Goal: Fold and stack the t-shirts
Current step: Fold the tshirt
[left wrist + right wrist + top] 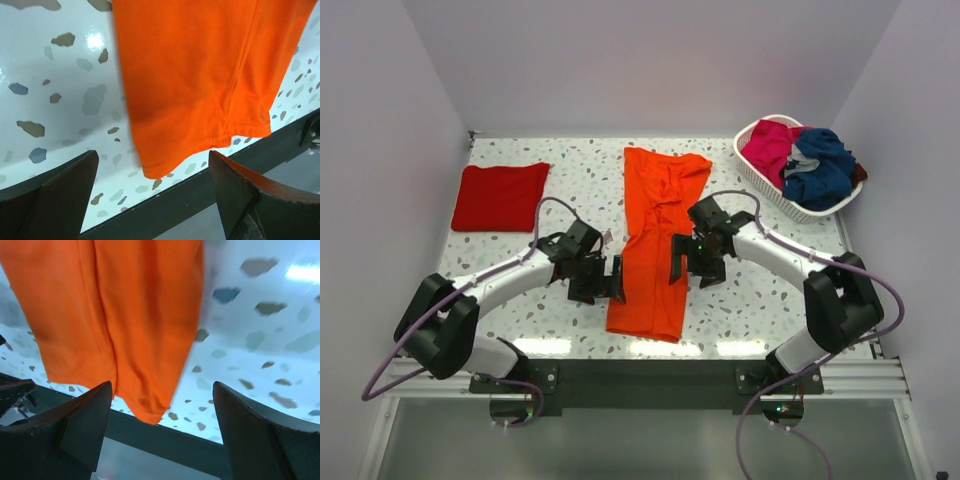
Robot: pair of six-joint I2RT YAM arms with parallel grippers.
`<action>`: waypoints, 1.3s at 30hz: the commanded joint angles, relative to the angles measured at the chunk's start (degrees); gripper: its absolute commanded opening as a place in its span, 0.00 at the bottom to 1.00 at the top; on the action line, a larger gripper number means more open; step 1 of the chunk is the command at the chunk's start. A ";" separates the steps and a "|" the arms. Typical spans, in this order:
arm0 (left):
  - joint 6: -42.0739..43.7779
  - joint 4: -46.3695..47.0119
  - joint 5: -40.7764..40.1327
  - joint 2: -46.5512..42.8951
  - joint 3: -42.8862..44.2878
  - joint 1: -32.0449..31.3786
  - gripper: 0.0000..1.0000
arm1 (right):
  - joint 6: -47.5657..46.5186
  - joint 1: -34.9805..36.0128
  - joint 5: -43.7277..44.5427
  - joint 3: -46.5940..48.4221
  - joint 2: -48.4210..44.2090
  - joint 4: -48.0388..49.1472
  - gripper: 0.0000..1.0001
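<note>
A bright orange t-shirt [655, 240] lies folded lengthwise in a long strip down the middle of the table. Its hem end [200, 100] [120, 330] reaches the near edge. My left gripper [598, 280] is open just left of the strip's lower half, nothing between its fingers. On the strip's right side my right gripper [692, 262] is open too, at the cloth's edge. A darker red t-shirt [501, 196] lies folded flat at the back left. Magenta [772, 146] and navy [820, 165] t-shirts are bunched in the basket.
The white basket [767, 187] stands at the back right corner. A dark rail [650, 375] runs along the table's near edge, right below the orange hem. White walls close in the table on three sides.
</note>
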 commanded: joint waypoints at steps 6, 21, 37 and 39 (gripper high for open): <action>-2.70 1.46 1.28 -12.81 -4.24 0.20 0.93 | 18.75 12.84 4.76 -8.93 -12.27 3.11 0.83; -7.80 2.52 1.02 -20.48 -10.84 0.12 0.87 | 26.86 19.70 11.26 -16.50 -11.93 6.89 0.63; -7.71 -1.17 -3.11 -26.27 -11.54 0.12 0.87 | 31.16 25.24 13.73 -22.11 -7.62 10.93 0.51; -7.63 -1.26 -3.28 -26.63 -11.63 0.12 0.87 | 32.30 25.33 13.64 -23.09 -7.96 12.15 0.49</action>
